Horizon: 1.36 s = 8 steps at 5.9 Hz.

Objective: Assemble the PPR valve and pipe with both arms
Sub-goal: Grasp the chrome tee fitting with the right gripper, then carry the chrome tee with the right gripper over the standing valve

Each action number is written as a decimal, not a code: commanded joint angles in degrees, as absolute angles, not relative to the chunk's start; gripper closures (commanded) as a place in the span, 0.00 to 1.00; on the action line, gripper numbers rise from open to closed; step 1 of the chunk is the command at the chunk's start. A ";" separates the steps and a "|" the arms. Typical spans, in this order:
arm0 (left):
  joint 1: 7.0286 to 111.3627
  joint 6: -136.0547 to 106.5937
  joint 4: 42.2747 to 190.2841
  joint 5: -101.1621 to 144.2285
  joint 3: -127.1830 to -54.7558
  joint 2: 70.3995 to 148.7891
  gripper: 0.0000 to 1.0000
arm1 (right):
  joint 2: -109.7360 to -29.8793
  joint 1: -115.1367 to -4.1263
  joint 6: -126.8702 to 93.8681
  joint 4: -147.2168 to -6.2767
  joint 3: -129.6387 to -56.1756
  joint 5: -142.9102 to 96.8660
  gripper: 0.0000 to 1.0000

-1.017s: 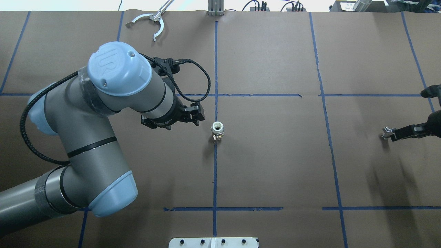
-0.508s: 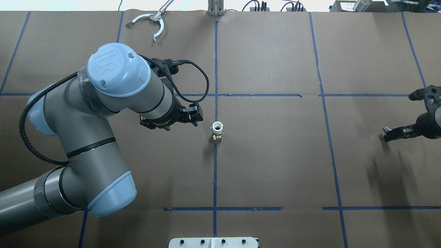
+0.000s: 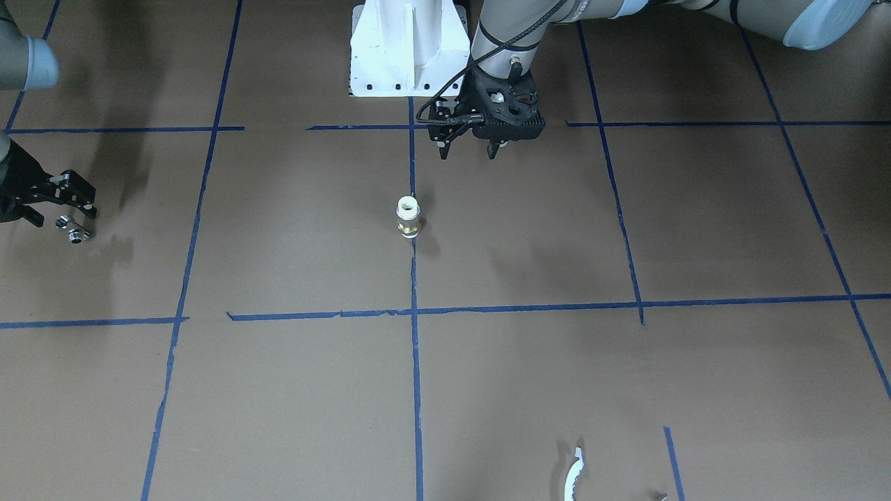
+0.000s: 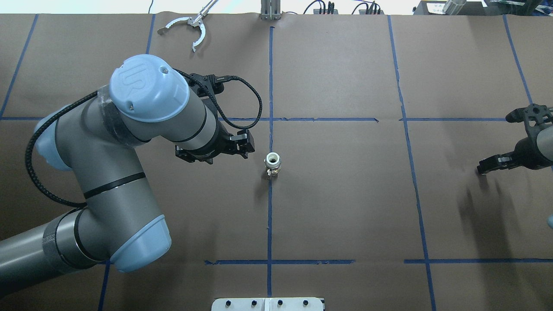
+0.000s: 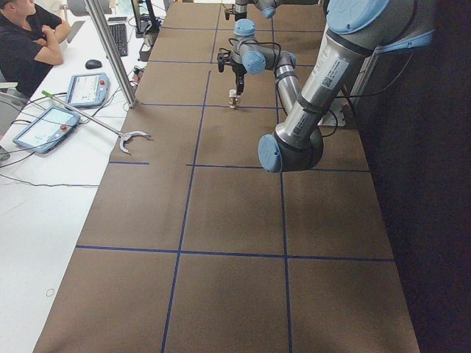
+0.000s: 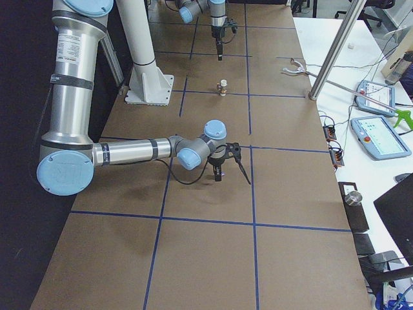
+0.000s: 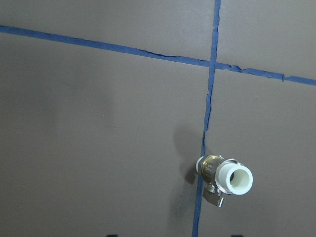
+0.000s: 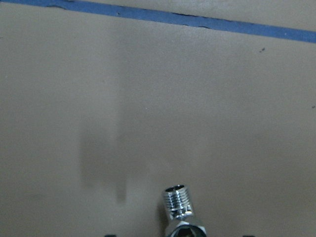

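Note:
The PPR valve [image 4: 273,163], a white socket on a brass body, stands upright on the centre tape line; it also shows in the front view [image 3: 408,216] and the left wrist view [image 7: 224,177]. My left gripper [image 4: 244,147] hangs open and empty just left of the valve, pointing down [image 3: 468,152]. My right gripper [image 4: 483,167] is far off at the table's right side, open just above a chrome threaded fitting [image 3: 73,229]. The fitting's threaded end pokes out in the right wrist view [image 8: 178,205]. The fitting is hidden under the fingers in the overhead view.
A white grabber tool [image 4: 190,26] lies at the far edge. The white pedestal base [image 3: 407,49] stands at the robot's side. Blue tape lines [image 4: 270,207] grid the brown table. An operator [image 5: 29,37] and tablets are beside the left end.
My right wrist has come further into view and turned, so the chrome fitting is now hidden from above; the gripper tip has hardly shifted. My left gripper has stayed still beside the valve.

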<state>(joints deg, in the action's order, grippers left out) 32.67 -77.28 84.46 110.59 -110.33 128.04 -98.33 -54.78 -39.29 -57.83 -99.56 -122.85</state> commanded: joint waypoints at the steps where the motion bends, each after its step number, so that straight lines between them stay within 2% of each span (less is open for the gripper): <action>1: 32.70 -77.26 84.46 110.65 -110.39 127.88 0.18 | -98.35 -54.84 -39.55 -57.83 -99.40 -122.78 0.64; 2: 32.61 -77.26 84.46 110.65 -110.39 127.88 0.18 | -98.70 -54.84 -39.55 -57.75 -99.40 -122.78 0.96; 3: 32.69 -77.34 84.55 110.65 -110.39 127.88 0.18 | -98.88 -55.02 -39.64 -57.83 -100.10 -122.96 1.00; 4: 32.70 -77.26 84.64 110.57 -110.39 127.79 0.18 | -98.44 -55.02 -40.60 -58.27 -104.20 -123.05 1.00; 5: 32.78 -77.26 84.90 110.57 -110.39 127.79 0.18 | -96.44 -54.06 -51.57 -58.62 -109.37 -123.39 1.00; 6: 32.87 -77.26 84.99 110.57 -110.83 127.71 0.18 | -90.41 -49.18 -65.43 -58.71 -112.21 -122.88 1.00; 8: 32.78 -76.82 85.08 110.65 -115.90 122.81 0.18 | -74.79 -40.74 -88.83 -60.80 -112.33 -122.44 1.00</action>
